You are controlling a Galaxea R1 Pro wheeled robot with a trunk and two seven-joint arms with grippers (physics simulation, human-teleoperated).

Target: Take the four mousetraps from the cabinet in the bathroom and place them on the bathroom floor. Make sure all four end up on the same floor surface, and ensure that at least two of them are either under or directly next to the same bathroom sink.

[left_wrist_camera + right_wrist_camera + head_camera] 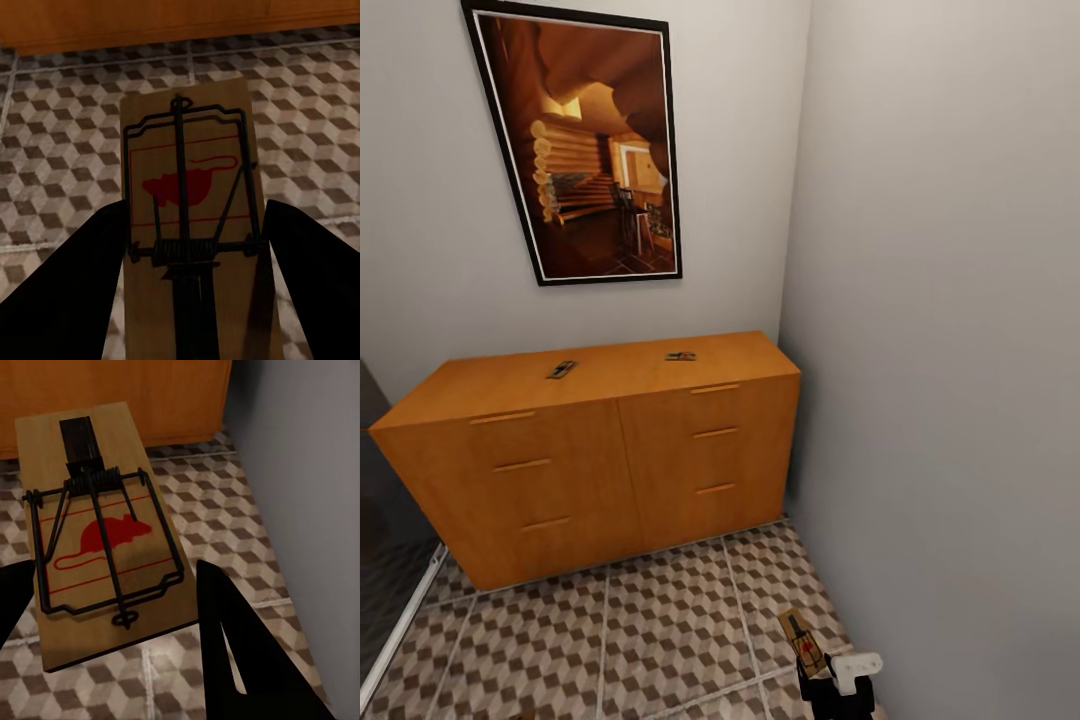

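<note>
1. Mousetraps are split between the cabinet (600,450) and the robot's hands; the orange-brown cabinet is standing against the back wall in a corner, under a framed picture (585,140) of a log interior.
2. Bathroom floor (650,640), tiled in a brown, beige and white cube pattern, is spreading out from the cabinet's foot toward the camera.
3. Right hand (838,668) is showing at the lower edge of the head view, near the right wall, holding a trap (802,640) that is sticking up and forward above the tiles.
4. Seen from the right wrist, that trap (97,525) is sitting between the two dark fingers (240,652), red mouse print up; the hand is closed onto the board.
5. Seen from the left wrist, the left hand (187,300) is gripping another trap (193,202) the same way, its fingers (67,285) pressing the board's long edges above the floor.
6. Two more traps are lying on the cabinet's flat top, well apart: one (561,369) near the middle, one (680,356) further right.
</note>
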